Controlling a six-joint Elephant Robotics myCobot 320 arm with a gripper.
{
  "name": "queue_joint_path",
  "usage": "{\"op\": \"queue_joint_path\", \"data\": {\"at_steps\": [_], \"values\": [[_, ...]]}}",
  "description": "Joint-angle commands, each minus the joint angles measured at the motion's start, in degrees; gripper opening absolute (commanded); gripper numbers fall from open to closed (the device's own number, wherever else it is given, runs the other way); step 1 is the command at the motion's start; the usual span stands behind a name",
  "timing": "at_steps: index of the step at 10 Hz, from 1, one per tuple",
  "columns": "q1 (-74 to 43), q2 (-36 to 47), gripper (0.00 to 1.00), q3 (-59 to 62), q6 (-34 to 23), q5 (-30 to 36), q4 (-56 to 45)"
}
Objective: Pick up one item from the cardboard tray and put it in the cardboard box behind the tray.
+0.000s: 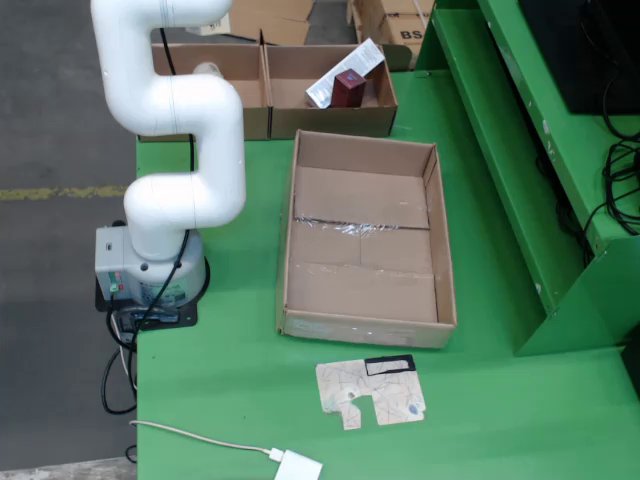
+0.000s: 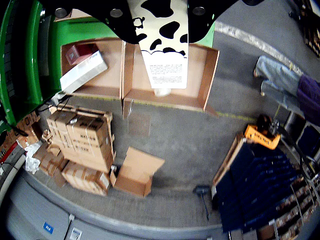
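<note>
A cow-patterned carton (image 2: 164,45) is held clamped in the gripper (image 2: 160,15) above the right-hand compartment of the divided cardboard box (image 2: 200,102) as the gripper view shows it, so the placing step is judged to be in hand. Lowering and release are called for next. Only the fixed view shows the emptied cardboard tray (image 1: 365,240) on the green table (image 1: 240,340) (gripper out of its frame)

Cow-patterned carton (image 2: 162,45) upright above divided box (image 2: 170,97)
</note>
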Motion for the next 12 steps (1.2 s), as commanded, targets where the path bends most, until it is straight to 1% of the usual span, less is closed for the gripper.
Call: {"op": "queue_joint_path", "data": {"at_steps": [1, 4, 7, 8, 10, 11, 12], "values": [[-0.3, -1.2, 0.0, 1.0, -1.0, 0.6, -29.5], [-0.6, -5.4, 0.0, 1.0, -1.4, 0.9, -30.7], [0.2, -8.2, 0.0, 1.0, -1.3, 1.0, -27.7], [0.3, -8.9, 0.0, 1.1, -1.1, 0.6, -24.5], [-1.1, -12.5, 0.0, 1.1, -2.9, -3.1, -8.1], [-1.3, -15.8, 0.0, 1.0, -3.3, -6.1, 4.3], [-1.3, -15.8, 0.0, 1.0, -3.3, -6.1, 4.3]]}}
